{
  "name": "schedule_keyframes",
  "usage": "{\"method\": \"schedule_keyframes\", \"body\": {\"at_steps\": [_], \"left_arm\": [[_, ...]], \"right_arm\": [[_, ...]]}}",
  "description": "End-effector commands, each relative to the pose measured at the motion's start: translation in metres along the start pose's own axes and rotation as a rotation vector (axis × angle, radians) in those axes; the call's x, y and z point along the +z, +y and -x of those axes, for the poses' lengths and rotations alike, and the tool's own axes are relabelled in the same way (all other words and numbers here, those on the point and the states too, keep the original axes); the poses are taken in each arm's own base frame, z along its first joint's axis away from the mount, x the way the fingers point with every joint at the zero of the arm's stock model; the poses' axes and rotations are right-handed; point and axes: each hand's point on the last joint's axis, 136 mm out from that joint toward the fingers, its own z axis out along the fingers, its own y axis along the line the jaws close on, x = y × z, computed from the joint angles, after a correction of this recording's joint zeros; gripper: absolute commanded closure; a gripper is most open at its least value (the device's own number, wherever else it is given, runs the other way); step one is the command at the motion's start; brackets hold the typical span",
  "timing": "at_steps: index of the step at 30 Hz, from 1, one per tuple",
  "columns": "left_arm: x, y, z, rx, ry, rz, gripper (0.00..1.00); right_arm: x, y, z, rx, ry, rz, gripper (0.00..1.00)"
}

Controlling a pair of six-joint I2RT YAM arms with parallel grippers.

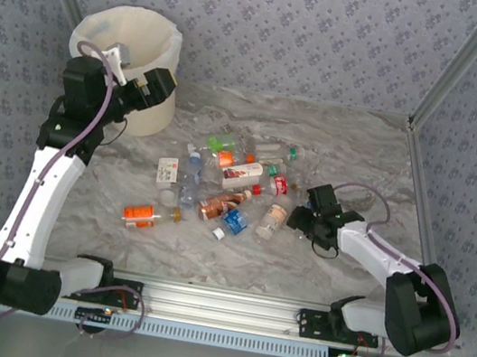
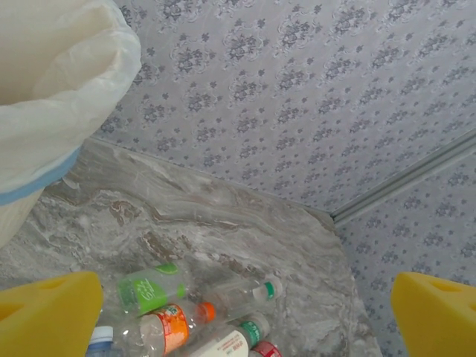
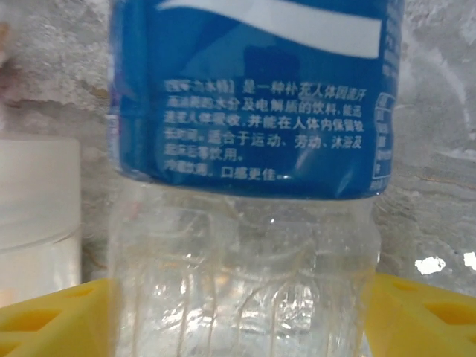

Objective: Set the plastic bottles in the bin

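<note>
**Right claw straddles a blue-labelled bottle; left claw gapes beside the bin**

The right gripper [image 1: 303,217] sits low on the marbled table [image 1: 367,150], at the right edge of the scatter of plastic bottles [image 1: 228,186]. Its wrist camera looks along a clear bottle with a blue label [image 3: 249,89] lying on the table. The two yellow fingers [image 3: 52,323] flank the bottle's clear lower body, one on each side and right at its walls. Whether they press on the bottle cannot be told. A white plastic piece [image 3: 37,197] lies just beside the bottle, on its left in that view.

The left gripper [image 1: 164,85] is raised next to the bin [image 1: 154,29], at the side facing the bottles. Seen from its own wrist, the left gripper [image 2: 245,301] has its yellow fingers [image 2: 48,316] spread wide to the two edges of the frame, with nothing between them. The bin's white bag and light blue band [image 2: 37,187] fill the upper left corner of that view.

The bottles lie on the table between the two arms, well apart from the bin. Among them are a green-labelled one [image 2: 149,290], an orange-labelled one [image 2: 167,327] and a clear one with a green cap [image 2: 249,291]. One bottle with an orange label [image 1: 138,213] lies apart, nearer the left arm
</note>
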Motion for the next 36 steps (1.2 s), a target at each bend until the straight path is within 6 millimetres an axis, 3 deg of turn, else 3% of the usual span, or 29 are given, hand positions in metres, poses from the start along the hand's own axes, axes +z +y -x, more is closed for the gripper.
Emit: {"method": "schedule_keyframes", "body": {"at_steps": [1, 10, 17, 23, 27, 31, 36], "left_arm": [[-0.003, -0.001, -0.019, -0.022, 0.057, -0.025, 0.00], [0.025, -0.006, -0.054, -0.030, 0.153, -0.087, 0.01], [0.048, -0.035, -0.088, 0.047, 0.258, -0.170, 0.01], [0.074, -0.058, -0.122, 0.049, 0.351, -0.240, 0.01], [0.094, -0.076, -0.154, -0.013, 0.443, -0.326, 0.01], [0.105, -0.096, -0.186, -0.010, 0.547, -0.388, 0.01], [0.113, -0.114, -0.208, -0.012, 0.611, -0.444, 0.01]], "right_arm": [[0.009, -0.005, 0.000, 0.011, -0.014, -0.026, 0.19], [0.017, -0.023, -0.004, -0.022, -0.050, -0.121, 0.35], [-0.006, -0.016, 0.012, -0.080, -0.119, -0.118, 0.43], [-0.033, 0.026, 0.033, -0.190, -0.198, 0.031, 0.48], [-0.052, 0.068, 0.037, -0.285, -0.248, 0.197, 0.48], [-0.074, 0.115, 0.029, -0.422, -0.281, 0.387, 0.47], [-0.092, 0.153, 0.015, -0.563, -0.288, 0.552, 0.47]]}}
